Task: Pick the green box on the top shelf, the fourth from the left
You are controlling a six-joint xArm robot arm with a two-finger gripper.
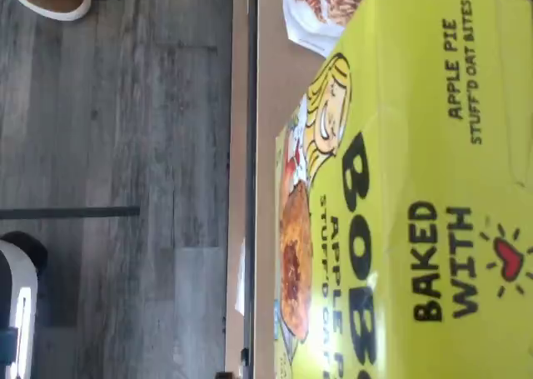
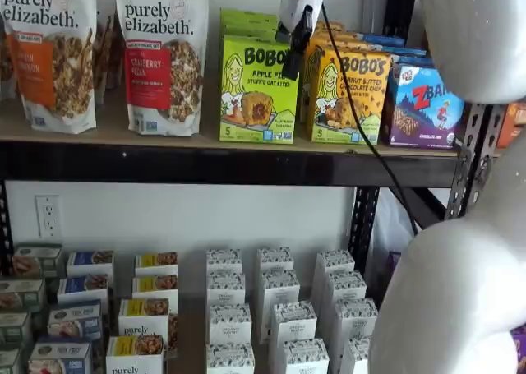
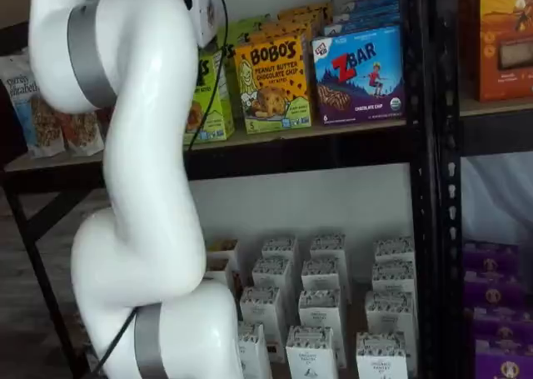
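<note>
The green box (image 2: pixel 257 90) is being approached — directly below the gripper (image 2: pixel 293 60), not yet lifted; finger opening cannot be told.

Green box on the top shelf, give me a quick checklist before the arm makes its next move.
1. Target: the green box reads Apple Pie. Ok.
2. Box upright on the top shelf. Ok.
3. Tool hangs at the box's upper right corner. Ok.
4. Finger gap: fingers seen as one dark shape. Cannot tell.
5. Clearance: the yellow-orange Bobo's box stands close beside it. Not ok.
6. Right part of wrist view filled by the green box. Ok.
</note>
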